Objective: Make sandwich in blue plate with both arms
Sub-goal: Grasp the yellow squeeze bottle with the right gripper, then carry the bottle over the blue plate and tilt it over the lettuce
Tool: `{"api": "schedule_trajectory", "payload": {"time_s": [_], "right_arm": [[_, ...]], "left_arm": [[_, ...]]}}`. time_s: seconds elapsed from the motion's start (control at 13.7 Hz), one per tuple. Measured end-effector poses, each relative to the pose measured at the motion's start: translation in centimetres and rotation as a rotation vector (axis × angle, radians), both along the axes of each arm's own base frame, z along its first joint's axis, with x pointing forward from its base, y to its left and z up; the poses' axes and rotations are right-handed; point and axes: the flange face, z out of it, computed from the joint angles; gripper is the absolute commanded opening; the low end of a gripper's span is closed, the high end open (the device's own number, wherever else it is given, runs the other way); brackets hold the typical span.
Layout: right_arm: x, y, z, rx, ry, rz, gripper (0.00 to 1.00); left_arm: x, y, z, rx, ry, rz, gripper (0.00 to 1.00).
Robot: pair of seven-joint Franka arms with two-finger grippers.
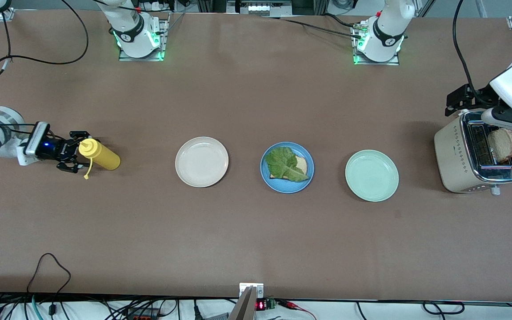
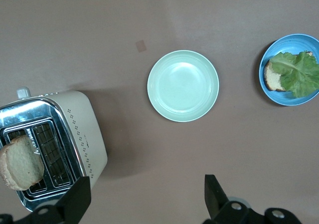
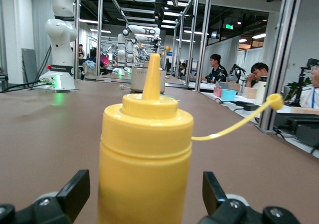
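Green crinkled lettuce covers toast; blue plate.

Even overhead light gives soft shadows on the worktop, glare on the toaster, and a blurred yellow bottle up close.

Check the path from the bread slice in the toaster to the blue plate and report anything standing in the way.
The pale green plate lies on the table between the toaster and the blue plate. It is flat, so a bread slice carried above it should probably pass clear. The left gripper hangs open over the toaster. Nothing else visible intervenes.
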Motion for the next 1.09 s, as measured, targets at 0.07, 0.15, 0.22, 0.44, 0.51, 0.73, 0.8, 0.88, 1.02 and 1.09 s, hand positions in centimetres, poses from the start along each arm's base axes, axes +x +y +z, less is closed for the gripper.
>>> {"api": "schedule_trajectory", "payload": {"time_s": [0.07, 0.15, 0.22, 0.44, 0.51, 0.73, 0.8, 0.88, 1.02, 1.09], "right_arm": [[0.1, 0.7, -0.2, 0.006, 0.002, 0.012, 1.0], [0.3, 1.2, -0.3, 0.008, 0.003, 0.021, 1.0], [0.4, 1.6, -0.3, 0.008, 0.002, 0.028, 0.79], [1.0, 2.4, 0.0, 0.005, -0.007, 0.044, 0.14], [1.2, 2.5, 0.1, 0.003, -0.009, 0.045, 0.14], [2.7, 3.7, 1.5, -0.029, 0.008, 0.067, 0.14], [4.1, 5.0, 3.1, -0.067, 0.023, 0.081, 0.14], [5.6, 6.7, 5.4, -0.116, 0.042, 0.097, 0.14], [8.7, 12.2, 10.6, -0.233, 0.072, 0.126, 0.14], [9.8, 15.3, 12.7, -0.288, 0.083, 0.132, 0.14]], "left_arm": [[0.0, 0.0, 0.0, 0.0, 0.0, 0.0, 1.0], [0.0, 0.0, 0.0, 0.0, 0.0, 0.0, 1.0], [0.0, 0.0, 0.0, 0.0, 0.001, 0.0, 1.0], [0.0, 0.0, 0.0, 0.0, 0.002, 0.003, 1.0], [0.0, 0.0, 0.0, 0.0, 0.002, 0.005, 1.0], [0.0, -0.1, 0.0, 0.0, 0.002, 0.004, 1.0], [0.0, -0.2, 0.0, 0.0, 0.001, 0.002, 1.0], [0.0, -0.4, 0.0, 0.0, 0.001, -0.001, 1.0], [-0.1, -0.7, 0.0, 0.0, 0.01, -0.007, 1.0], [-0.3, -0.8, -0.1, 0.001, 0.023, -0.008, 1.0]]}}
